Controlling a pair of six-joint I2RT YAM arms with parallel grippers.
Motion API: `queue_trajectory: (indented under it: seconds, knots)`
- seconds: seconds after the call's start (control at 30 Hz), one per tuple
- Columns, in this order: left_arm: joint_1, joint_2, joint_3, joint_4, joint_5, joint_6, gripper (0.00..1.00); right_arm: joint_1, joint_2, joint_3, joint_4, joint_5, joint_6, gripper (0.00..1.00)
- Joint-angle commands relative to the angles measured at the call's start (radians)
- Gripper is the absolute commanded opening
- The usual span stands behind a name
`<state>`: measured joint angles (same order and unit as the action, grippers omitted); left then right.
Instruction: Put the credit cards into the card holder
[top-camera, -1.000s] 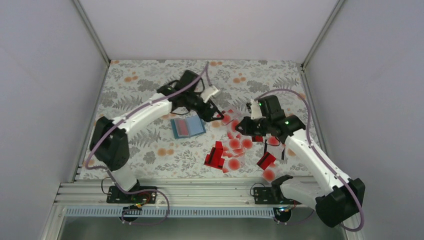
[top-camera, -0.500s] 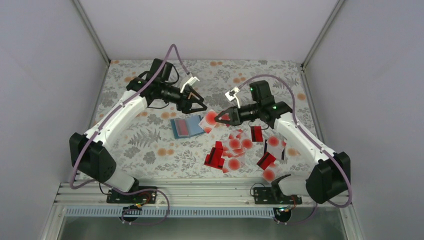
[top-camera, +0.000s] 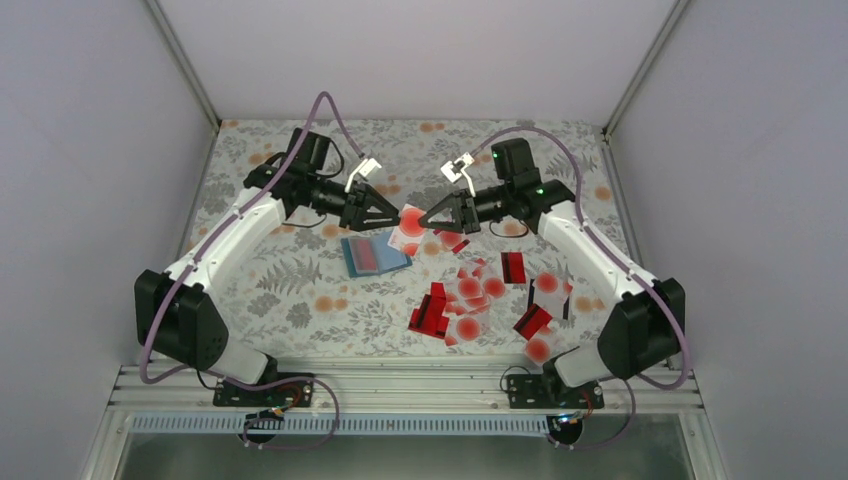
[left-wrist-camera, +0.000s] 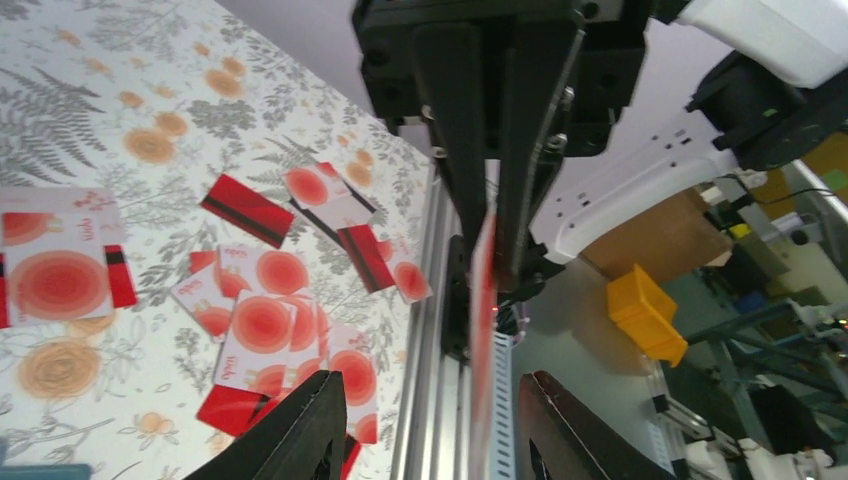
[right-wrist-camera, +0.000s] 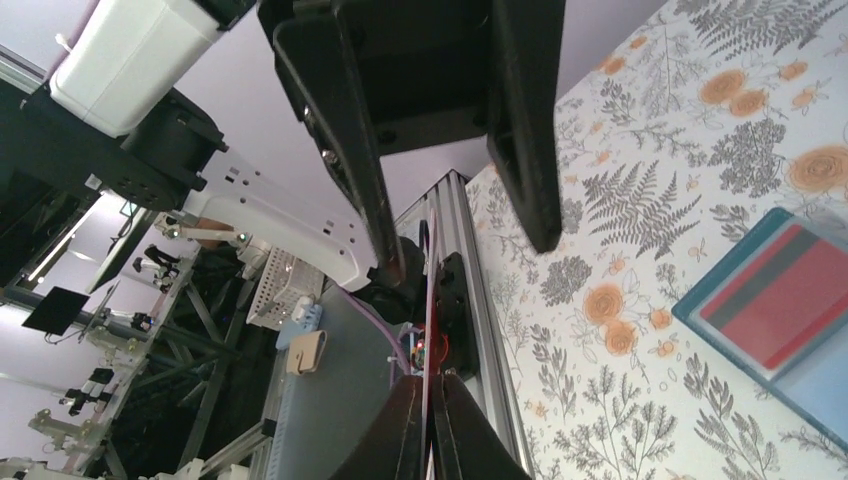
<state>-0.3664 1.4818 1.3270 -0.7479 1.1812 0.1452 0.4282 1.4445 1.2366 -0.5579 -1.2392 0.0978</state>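
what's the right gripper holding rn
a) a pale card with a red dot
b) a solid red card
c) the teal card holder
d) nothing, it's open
a: the right gripper is shut on the edge of a pale red-dot card held in the air, while the card holder lies open on the table.

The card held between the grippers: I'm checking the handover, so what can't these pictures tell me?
Top view: whether left gripper touches the held card, too small.
Left wrist: card's lower end, cut by the bottom edge.
Right wrist: its face, edge-on in the right gripper; card holder cut off at right.
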Motion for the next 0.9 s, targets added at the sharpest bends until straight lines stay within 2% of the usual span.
queue_trajectory:
  seconds: [0.0,0.17,0.3,0.87]
  knots:
    - [0.006,-0.017,-0.021,0.022,0.129,0.019,0.44,-0.015,0.039,0.075,-0.015,-0.057,-0.048,0.04]
    - [0.008,-0.006,-0.021,0.030,0.193,0.019,0.43,-0.017,0.068,0.094,-0.009,-0.062,-0.047,0.04]
    - [0.009,0.008,-0.022,0.033,0.210,0.019,0.37,-0.019,0.079,0.103,0.005,-0.066,-0.037,0.04]
    - [0.008,0.023,-0.070,0.130,0.202,-0.050,0.34,-0.019,0.114,0.135,0.036,-0.106,-0.018,0.04]
